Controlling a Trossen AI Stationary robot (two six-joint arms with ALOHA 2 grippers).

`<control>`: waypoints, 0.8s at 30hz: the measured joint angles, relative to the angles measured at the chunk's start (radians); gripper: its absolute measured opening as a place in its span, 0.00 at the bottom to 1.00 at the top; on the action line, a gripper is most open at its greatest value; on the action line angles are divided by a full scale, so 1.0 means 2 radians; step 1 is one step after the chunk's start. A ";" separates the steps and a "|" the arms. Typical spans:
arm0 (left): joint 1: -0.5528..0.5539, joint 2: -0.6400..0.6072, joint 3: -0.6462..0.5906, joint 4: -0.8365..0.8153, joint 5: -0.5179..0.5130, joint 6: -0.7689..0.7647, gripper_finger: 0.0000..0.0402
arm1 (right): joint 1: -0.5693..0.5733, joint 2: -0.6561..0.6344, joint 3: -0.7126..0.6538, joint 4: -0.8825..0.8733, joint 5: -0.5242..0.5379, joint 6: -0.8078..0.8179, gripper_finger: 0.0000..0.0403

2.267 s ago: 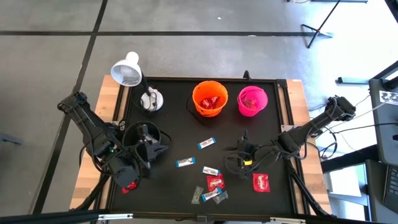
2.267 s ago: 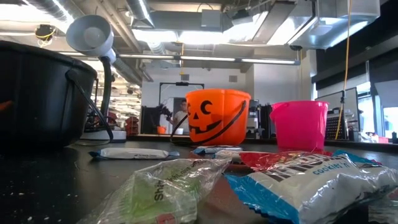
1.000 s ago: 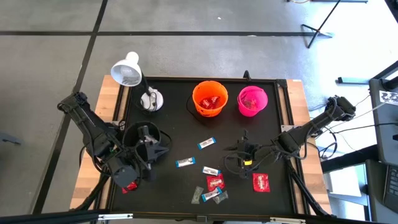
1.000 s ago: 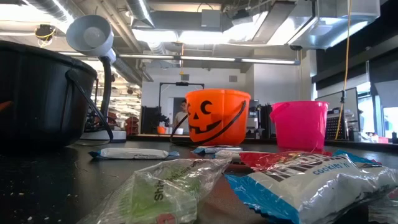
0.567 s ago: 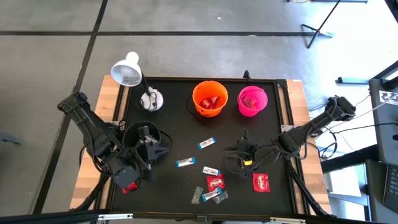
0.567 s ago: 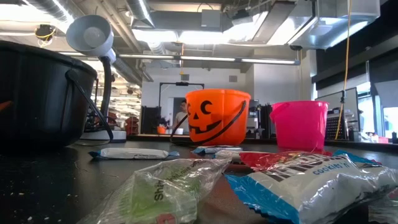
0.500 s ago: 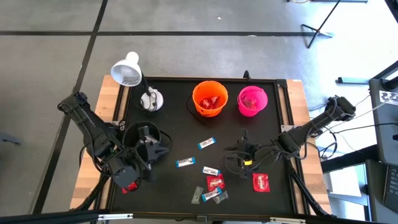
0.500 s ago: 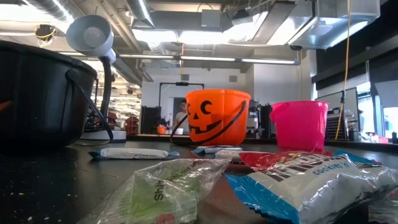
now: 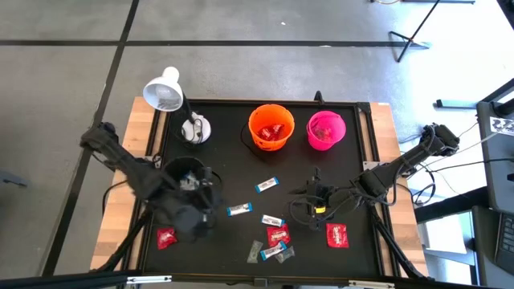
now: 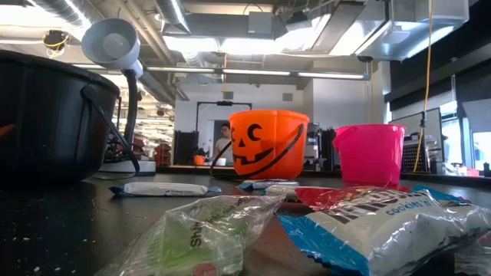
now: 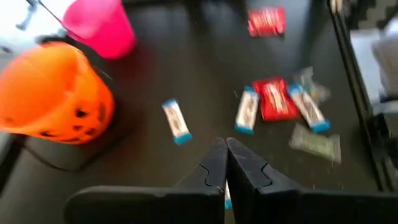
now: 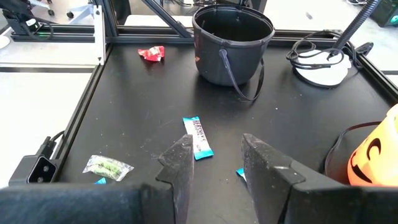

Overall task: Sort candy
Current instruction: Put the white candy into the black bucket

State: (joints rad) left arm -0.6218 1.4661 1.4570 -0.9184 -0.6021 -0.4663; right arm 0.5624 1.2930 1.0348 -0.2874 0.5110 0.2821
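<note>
Wrapped candy lies loose on the black table: blue-and-white pieces (image 9: 267, 185) (image 9: 238, 210) (image 9: 272, 220), red ones (image 9: 278, 235) (image 9: 337, 235) (image 9: 166, 238), and silvery ones (image 9: 254, 251). My left gripper (image 9: 217, 207) (image 11: 225, 163) is shut and empty. It hovers beside the black bucket (image 9: 183, 171), pointing toward the loose candy. My right gripper (image 9: 309, 195) (image 12: 221, 167) is open and empty near the table's right side. The orange bucket (image 9: 270, 126) holds red candy, and the pink bucket (image 9: 325, 130) stands beside it. Neither gripper shows in the low view.
A white desk lamp (image 9: 165, 92) stands on its base (image 9: 195, 128) at the far left corner, its cable lying by the black bucket (image 12: 233, 40). The table has a raised black frame (image 9: 365, 160). Bare table lies between the buckets and the candy.
My left arm has swung away from the black bucket toward the table's right side, closer to the loose candy, and shows motion blur. This uncovers a red candy at the near left. The right arm and all the candy have kept still.
</note>
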 joint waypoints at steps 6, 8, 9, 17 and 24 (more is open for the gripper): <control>0.058 0.068 0.000 0.000 0.099 0.054 0.05 | 0.000 0.000 0.000 0.000 0.000 0.000 0.33; 0.074 0.095 0.000 0.002 0.128 0.070 0.10 | 0.000 0.000 0.000 0.000 0.000 0.000 0.33; 0.080 0.107 0.000 0.003 0.138 0.076 0.13 | 0.000 0.000 0.000 0.000 0.000 0.000 0.33; 0.117 0.197 0.000 0.029 0.163 0.103 0.38 | 0.000 0.000 0.000 0.001 0.000 0.000 0.33; 0.140 0.244 0.000 0.037 0.164 0.101 0.46 | 0.000 0.000 0.000 0.001 0.000 0.000 0.33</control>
State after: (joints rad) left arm -0.3418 1.9535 1.4567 -0.8449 -0.2748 -0.2644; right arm 0.5621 1.2934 1.0348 -0.2859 0.5106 0.2821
